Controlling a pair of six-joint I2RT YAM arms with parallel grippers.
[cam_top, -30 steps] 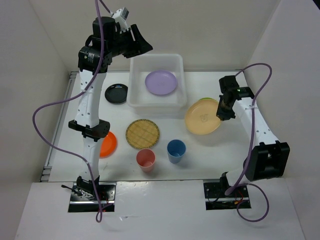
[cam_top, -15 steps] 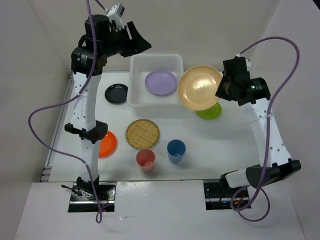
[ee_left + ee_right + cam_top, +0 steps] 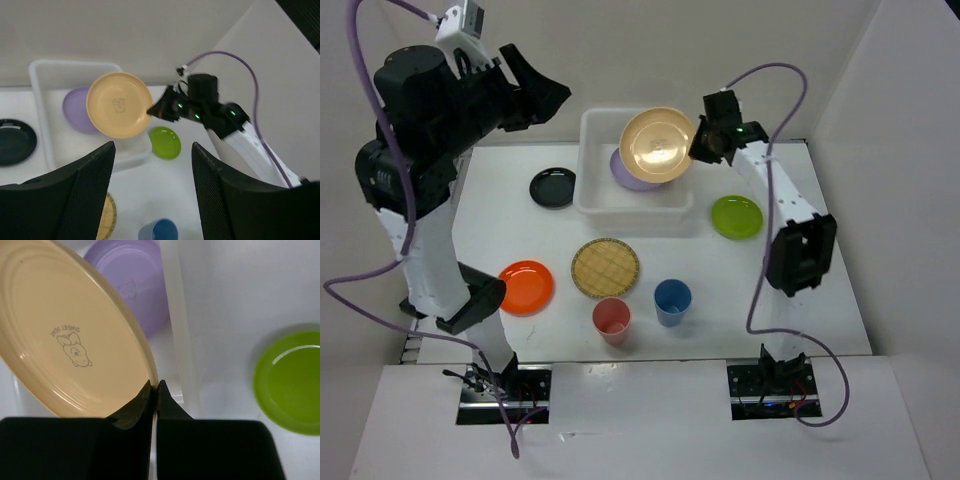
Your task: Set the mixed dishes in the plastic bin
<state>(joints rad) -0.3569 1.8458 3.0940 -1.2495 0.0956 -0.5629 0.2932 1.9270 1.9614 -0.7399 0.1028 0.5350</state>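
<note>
Tan plate (image 3: pixel 657 145), rim in right hand (image 3: pixel 154 392), seemingly over plastic bin (image 3: pixel 588 190).

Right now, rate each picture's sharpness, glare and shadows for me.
Top external: evenly lit, sharp, faint shadow beside the small blue plastic cup. Left wrist: soft throughout, the right arm smeared. Right wrist: the tan round plastic plate crisp, the lime green round plastic plate hazy with a white glare streak.

Bright, even overhead light; faint soft shadows on the table (image 3: pixel 720 270). Left wrist view: fingers (image 3: pixel 75 200) dark, right arm (image 3: pixel 220 112) slightly blurred. Right wrist view: tan plate (image 3: pixel 75 340) sharp, glare streak on green plate (image 3: pixel 290 385).
</note>
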